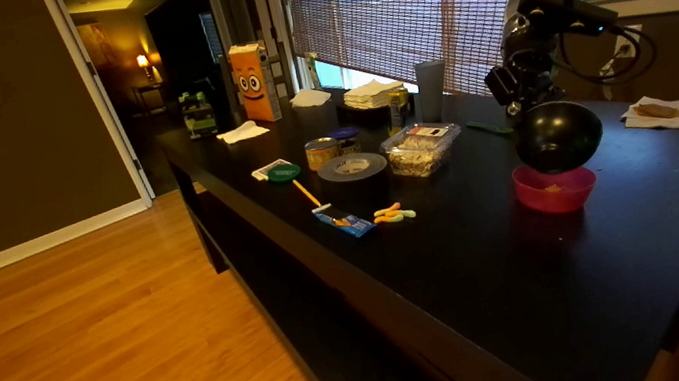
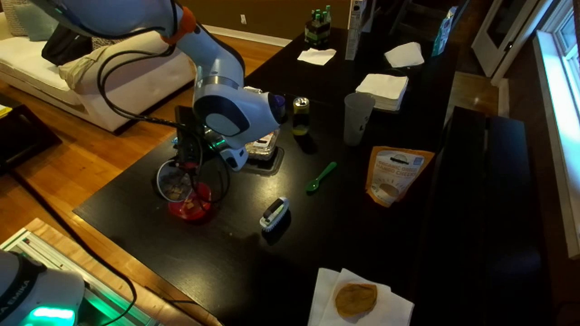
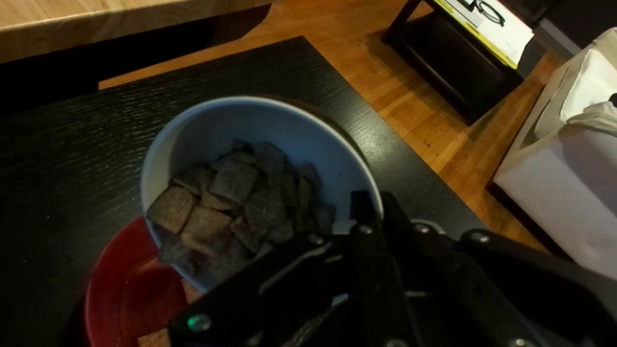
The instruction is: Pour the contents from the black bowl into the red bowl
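Note:
My gripper (image 3: 378, 207) is shut on the rim of the black bowl (image 3: 308, 132), one finger inside and one outside. The black bowl also shows in both exterior views (image 1: 558, 135) (image 2: 159, 179), tilted and raised above the red bowl (image 1: 553, 196). The contents (image 3: 241, 197) are brownish square cereal bits, heaped toward the bowl's lower side. The red bowl stands on the table, partly hidden under the black bowl in the wrist view (image 3: 103, 294). A few bits lie in the red bowl, seen in an exterior view (image 2: 189, 205).
A brush (image 2: 274, 213), a green spoon (image 2: 321, 177) and a mango bag (image 2: 395, 174) lie on the dark table. A clear container (image 1: 420, 148), tape roll (image 1: 352, 168), gummy worms (image 1: 392, 213) and a grey cup (image 1: 431, 90) stand farther along. Napkins with a brown flat item (image 2: 355, 299) lie near one edge.

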Controlling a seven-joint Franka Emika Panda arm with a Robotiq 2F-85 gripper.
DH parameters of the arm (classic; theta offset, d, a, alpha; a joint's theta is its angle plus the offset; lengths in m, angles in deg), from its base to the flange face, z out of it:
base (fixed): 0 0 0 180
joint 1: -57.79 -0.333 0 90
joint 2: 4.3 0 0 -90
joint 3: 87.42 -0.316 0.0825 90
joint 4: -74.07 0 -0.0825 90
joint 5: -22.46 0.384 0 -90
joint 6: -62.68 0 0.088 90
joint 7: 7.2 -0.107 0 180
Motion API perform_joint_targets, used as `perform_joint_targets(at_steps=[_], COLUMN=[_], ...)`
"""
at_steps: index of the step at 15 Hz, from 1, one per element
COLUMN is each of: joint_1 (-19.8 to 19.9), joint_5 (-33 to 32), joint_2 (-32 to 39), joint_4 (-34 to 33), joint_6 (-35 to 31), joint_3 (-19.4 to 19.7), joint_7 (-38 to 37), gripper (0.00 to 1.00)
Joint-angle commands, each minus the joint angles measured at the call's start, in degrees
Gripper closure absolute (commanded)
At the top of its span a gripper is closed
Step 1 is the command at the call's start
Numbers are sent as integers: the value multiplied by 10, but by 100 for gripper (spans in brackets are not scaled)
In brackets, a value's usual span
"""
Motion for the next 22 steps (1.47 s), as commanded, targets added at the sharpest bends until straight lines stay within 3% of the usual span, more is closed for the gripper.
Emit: perform_joint_targets(at_steps=[1, 22], joint_1=[14, 53], joint_5=[7, 18], joint_2=[21, 103], joint_4=[-29, -112], joint_6=[36, 147], joint_3=[-7, -19], joint_7=[21, 95], gripper=[98, 98])
